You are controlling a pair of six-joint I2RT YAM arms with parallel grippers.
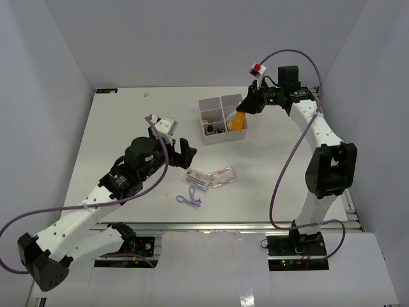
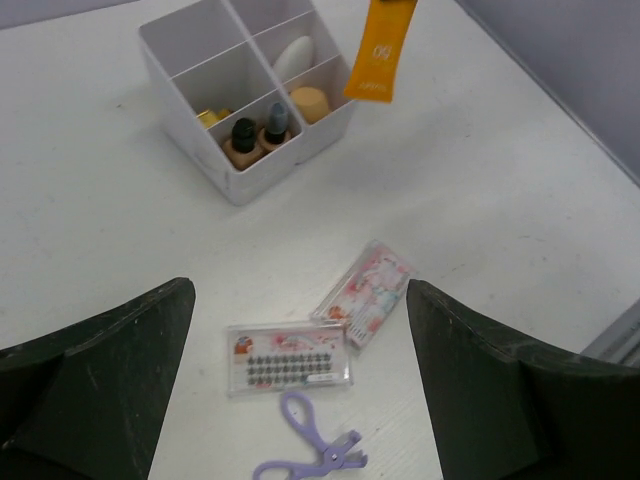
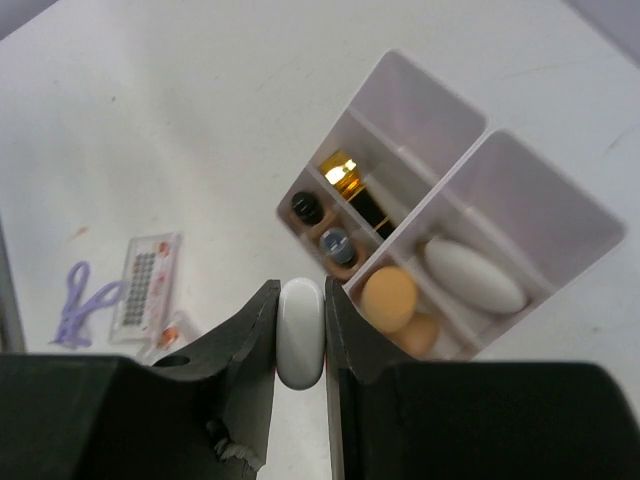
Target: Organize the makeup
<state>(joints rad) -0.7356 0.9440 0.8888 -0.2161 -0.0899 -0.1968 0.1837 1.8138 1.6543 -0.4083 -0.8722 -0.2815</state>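
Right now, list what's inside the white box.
Two dark-capped bottles, a gold-capped piece, a white oval and tan sponges. The other compartments look empty. The right hand, holding the tube, is above the box's right side; no compartment is fully hidden.

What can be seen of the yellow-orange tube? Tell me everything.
The yellow-orange tube looks like soft glossy plastic with small white print. The right gripper is shut on its white cap, so it hangs vertical, flat crimped end down, above the right side of the white box. Only the fingers touch it, as far as shows.
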